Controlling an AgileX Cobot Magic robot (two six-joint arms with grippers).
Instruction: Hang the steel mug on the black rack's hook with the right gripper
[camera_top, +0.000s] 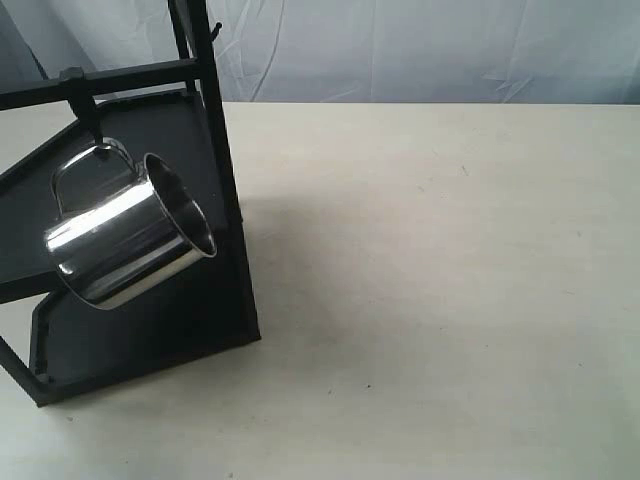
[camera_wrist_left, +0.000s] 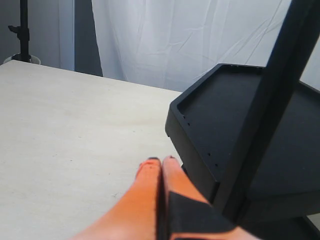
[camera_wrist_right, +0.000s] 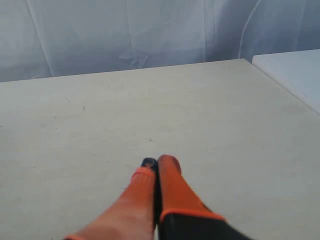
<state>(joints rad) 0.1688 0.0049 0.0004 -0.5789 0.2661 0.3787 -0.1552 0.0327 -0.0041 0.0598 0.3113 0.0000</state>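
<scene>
The steel mug (camera_top: 130, 235) hangs by its looped handle (camera_top: 88, 165) from the hook (camera_top: 80, 95) on the black rack (camera_top: 215, 130), tilted with its mouth facing right. No gripper shows in the exterior view. In the right wrist view my right gripper (camera_wrist_right: 157, 162) is shut and empty over bare table, away from the mug. The left wrist view has my left gripper (camera_wrist_left: 161, 160) shut with nothing in it, close beside the rack's lower shelf (camera_wrist_left: 235, 115) and a post (camera_wrist_left: 270, 100).
The pale table (camera_top: 450, 280) stretches to the right of the rack. White curtain (camera_top: 420, 45) backs the scene. A white surface (camera_wrist_right: 295, 75) adjoins the table edge in the right wrist view. A dark stand (camera_wrist_left: 22, 30) rises beyond the table in the left wrist view.
</scene>
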